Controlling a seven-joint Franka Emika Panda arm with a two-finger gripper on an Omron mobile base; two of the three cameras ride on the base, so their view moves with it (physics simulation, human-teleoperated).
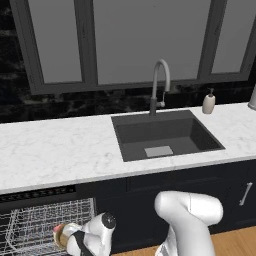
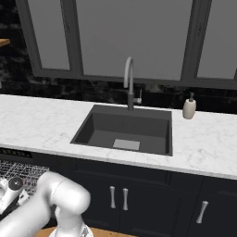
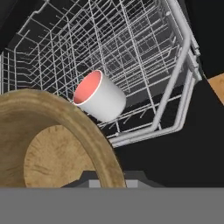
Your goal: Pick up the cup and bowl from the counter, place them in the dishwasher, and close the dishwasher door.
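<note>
The white cup [image 3: 99, 97] with its red inside lies on its side in the dishwasher's white wire rack [image 3: 131, 43], its mouth facing left in the hand view. The golden-brown bowl [image 3: 57, 153] looms close in the lower left of that view, tilted, its rim overlapping the cup's edge. My gripper [image 1: 62, 239] hangs low in front of the open dishwasher [image 1: 37, 193], shut on the bowl [image 1: 59, 236] at the rack's front; the bowl hides the fingertips. In the right base view the hand [image 2: 11, 187] sits by the rack [image 2: 28, 173].
The white marble counter [image 1: 55, 150] runs above, with the dark sink [image 1: 165, 132], faucet [image 1: 159, 85] and beige soap dispenser [image 1: 208, 102]. Dark cabinets [image 2: 120, 196] stand right of the dishwasher. A dark flat surface [image 3: 175, 157] lies below the rack's front rail.
</note>
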